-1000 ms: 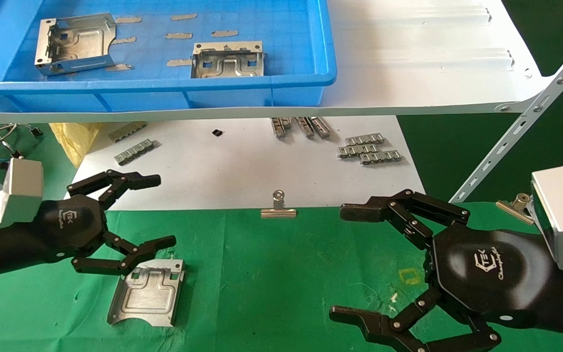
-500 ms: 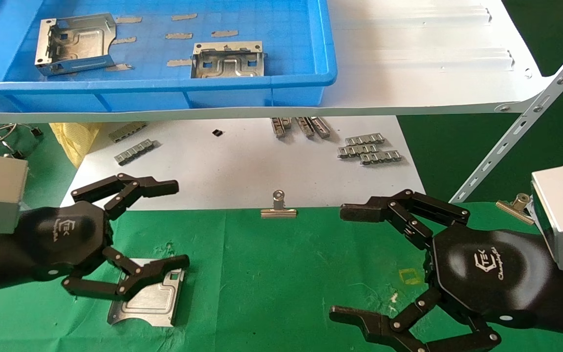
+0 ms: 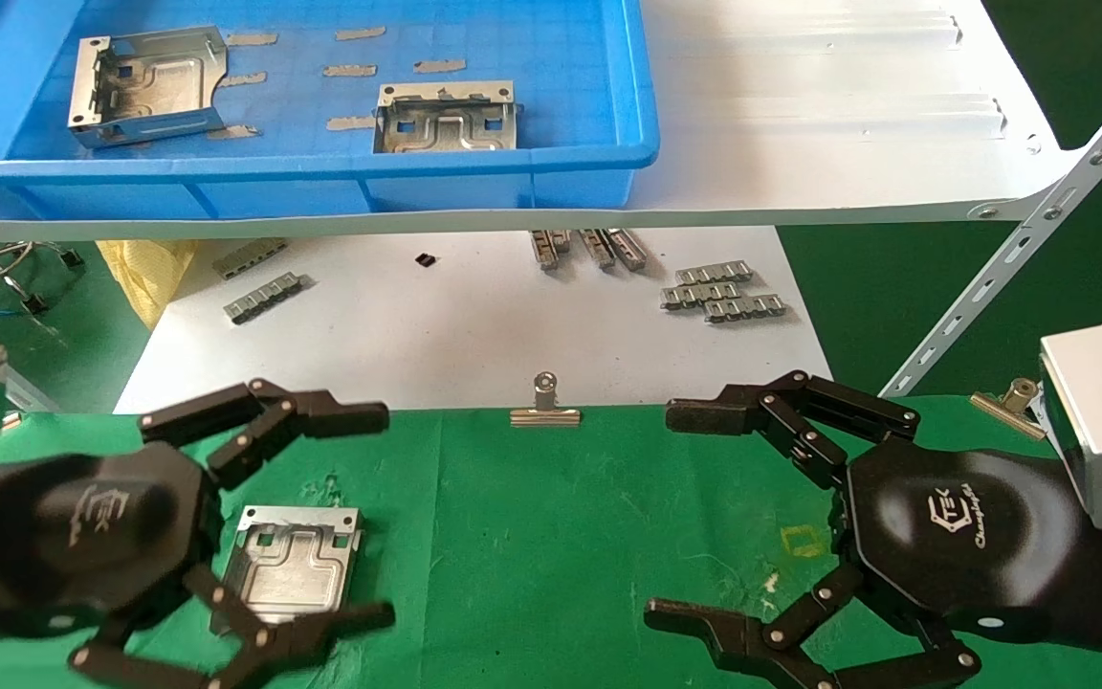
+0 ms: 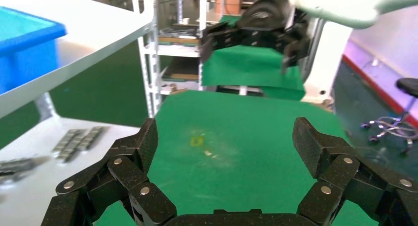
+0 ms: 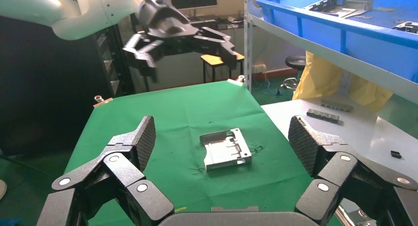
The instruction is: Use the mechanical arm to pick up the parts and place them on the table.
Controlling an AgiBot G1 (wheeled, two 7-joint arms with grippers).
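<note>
One silver bracket part [image 3: 295, 566] lies flat on the green cloth table [image 3: 532, 555]; it also shows in the right wrist view [image 5: 226, 149]. My left gripper [image 3: 381, 517] is open and empty. It hangs above the cloth with its fingers on either side of that part in the head view, clear of it. In its own view the left gripper [image 4: 226, 142] shows only cloth between the fingers. My right gripper [image 3: 671, 515] is open and empty at the right over the cloth. Two more parts [image 3: 147, 84] [image 3: 446, 120] lie in the blue bin [image 3: 321, 167].
The bin stands on a white shelf [image 3: 800, 124] above a white board [image 3: 474, 325] with several grey ridged strips [image 3: 723, 292]. A binder clip [image 3: 544, 411] sits at the cloth's far edge. A slanted shelf brace [image 3: 1020, 258] stands at the right.
My left gripper has risen and moved toward the near edge, staying open. The part on the cloth has stayed put. The right arm has not moved.
</note>
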